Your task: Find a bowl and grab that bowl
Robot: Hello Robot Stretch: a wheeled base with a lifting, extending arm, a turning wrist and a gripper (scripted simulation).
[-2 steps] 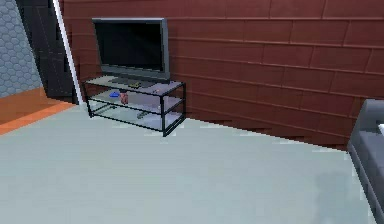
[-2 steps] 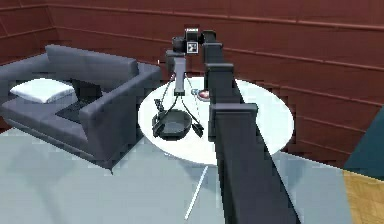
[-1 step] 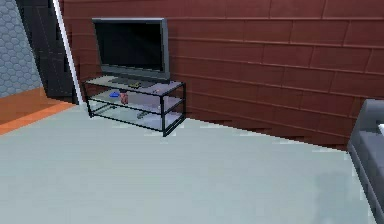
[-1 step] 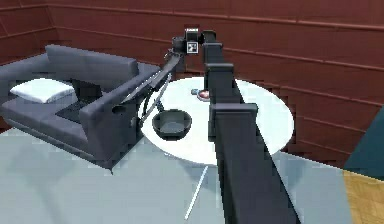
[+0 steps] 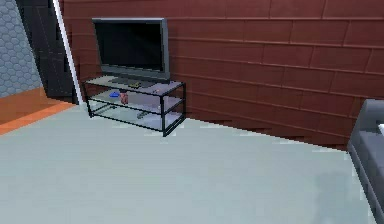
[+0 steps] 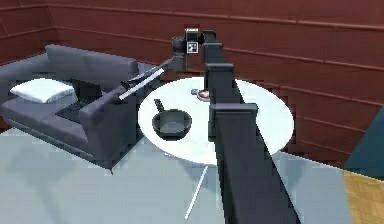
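Observation:
On the round white table (image 6: 265,120) in the arm side view lies a dark round vessel with a short handle (image 6: 170,123), near the table's left edge. A small pinkish flat thing (image 6: 203,95) sits farther back on the tabletop, beside the arm (image 6: 235,130). The gripper (image 6: 130,87) reaches left from the two white squares (image 6: 190,40), its thin fingers (image 6: 140,80) slanting down in front of the sofa's armrest. It holds nothing.
A dark grey sofa (image 6: 60,105) with a white cushion (image 6: 42,90) stands left of the table, against a red brick wall (image 6: 300,50). In the forward view a television (image 5: 130,48) sits on a glass stand (image 5: 135,100); a grey sofa edge (image 5: 370,150) shows at right.

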